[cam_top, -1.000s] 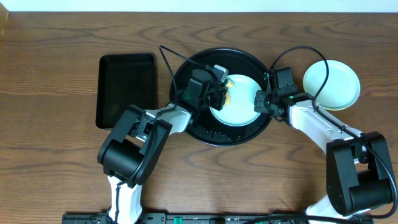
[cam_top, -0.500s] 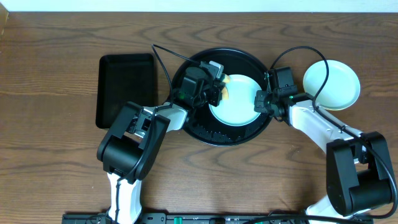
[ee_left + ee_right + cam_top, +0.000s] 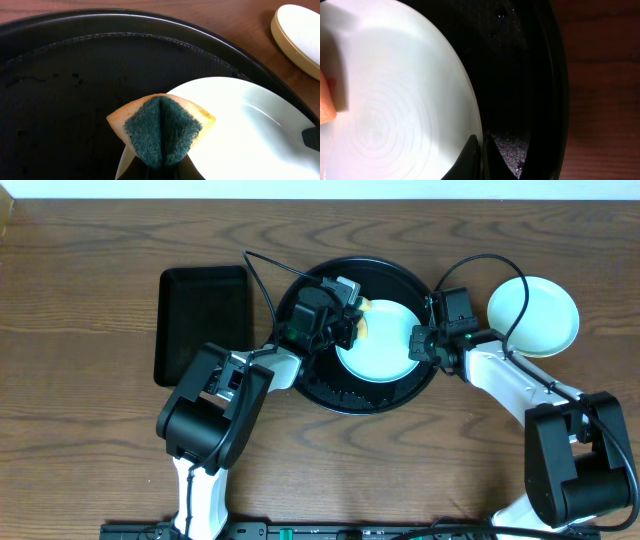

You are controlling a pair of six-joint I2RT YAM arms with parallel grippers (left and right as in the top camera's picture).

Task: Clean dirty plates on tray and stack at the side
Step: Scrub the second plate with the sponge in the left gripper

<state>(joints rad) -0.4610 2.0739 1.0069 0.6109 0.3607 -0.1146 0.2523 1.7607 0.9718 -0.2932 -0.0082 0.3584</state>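
I see brown wood-grain table, pale wall strip at top, mint plate on wet round tray centre frame, left gripper clamping sponge, right gripper pinching plate's right rim

1. The tray fills most of the frame; its black floor is wet and glossy, and its raised rim curves from 9 o'clock over 12 to 4 o'clock.
2. A pale plate lies inside the tray at 4 o'clock.
3. The left gripper, at 6 o'clock, pinches a folded sponge, yellow outside and dark green within.
4. The sponge's right corner is over the pale plate's inside.
5. A dark tip meets the pale plate at 3 o'clock.
6. A cream plate sits on the wooden table at 2 o'clock, outside the tray.
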